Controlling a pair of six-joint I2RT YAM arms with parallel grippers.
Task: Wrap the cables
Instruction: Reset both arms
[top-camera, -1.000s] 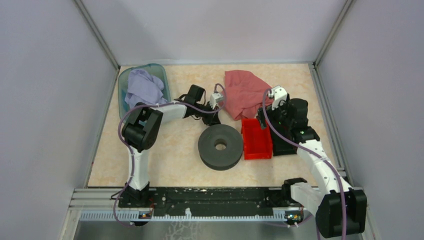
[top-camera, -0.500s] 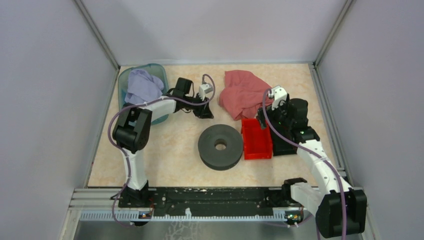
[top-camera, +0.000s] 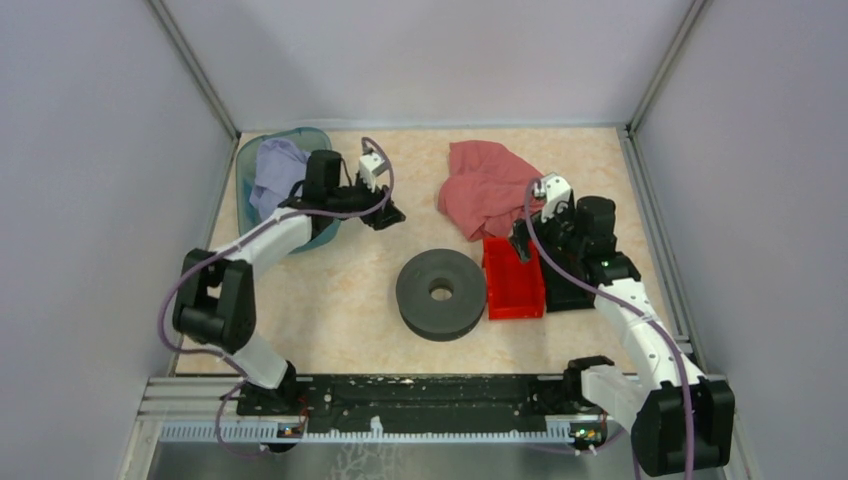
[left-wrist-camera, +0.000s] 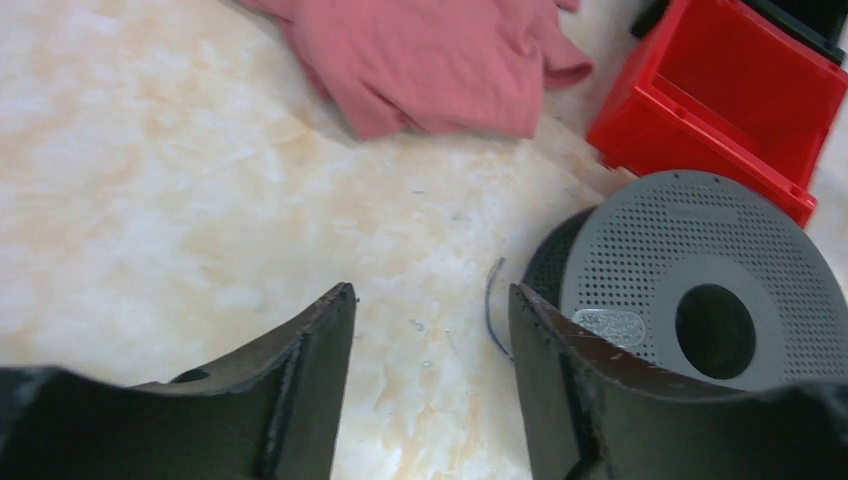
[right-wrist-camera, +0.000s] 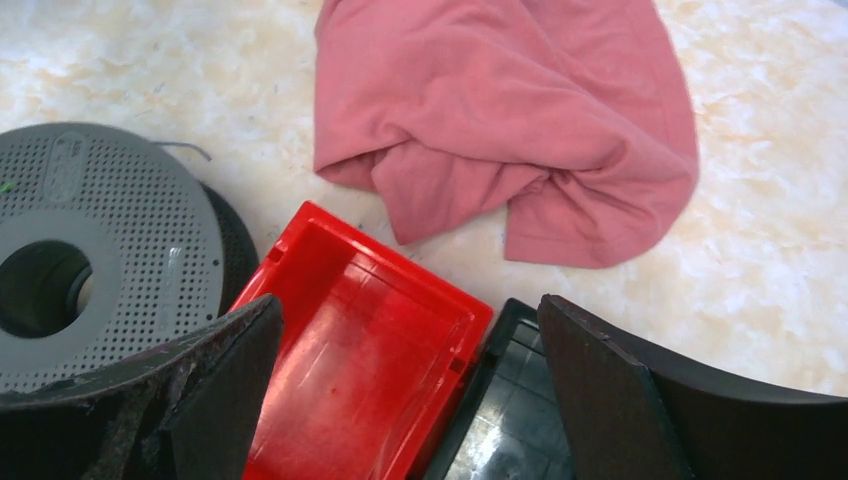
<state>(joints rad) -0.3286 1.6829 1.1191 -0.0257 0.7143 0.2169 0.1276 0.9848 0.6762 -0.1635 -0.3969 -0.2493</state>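
Of the cables, only a short thin dark strand shows, lying curved on the table beside the black spool. The right wrist view shows a thin strand at the far rim of the spool. My left gripper hovers open with nothing between its fingers, short of the strand and the spool. From above, the left gripper is back-left of the spool. My right gripper stands wide open and empty over the red bin.
A pink cloth lies crumpled at the back, behind the red bin and a black bin. A teal basin holding a lavender cloth stands at the back left, close to the left arm.
The left arm has swung left and back, away from the pink cloth and spool toward the teal basin, and its jaws have opened wider. The right arm has not moved.
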